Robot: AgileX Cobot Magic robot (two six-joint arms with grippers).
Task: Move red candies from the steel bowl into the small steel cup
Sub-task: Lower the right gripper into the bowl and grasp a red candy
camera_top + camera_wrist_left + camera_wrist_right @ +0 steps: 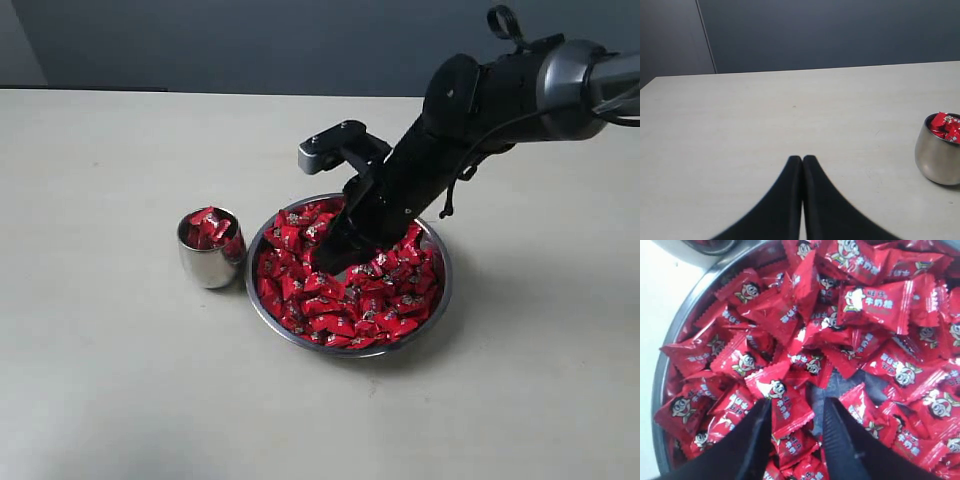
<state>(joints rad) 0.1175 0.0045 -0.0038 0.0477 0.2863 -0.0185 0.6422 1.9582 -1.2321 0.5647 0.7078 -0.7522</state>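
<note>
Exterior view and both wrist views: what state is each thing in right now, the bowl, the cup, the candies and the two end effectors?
steel bowl: upright on the table, filled with candies.
small steel cup: upright beside the bowl, candies heaped to its rim.
red candies: all wrapped, most in the bowl, some in the cup.
right end effector: open, tips down among the bowl's candies.
left end effector: shut, holding nothing.

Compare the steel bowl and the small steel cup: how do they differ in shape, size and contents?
The steel bowl is wide and shallow; the small steel cup is narrow and rounded. The bowl holds a broad heap of red candies; the cup holds only a few, up to its rim. The right gripper reaches into the bowl, not the cup. Both are shiny steel and stand upright.
</note>
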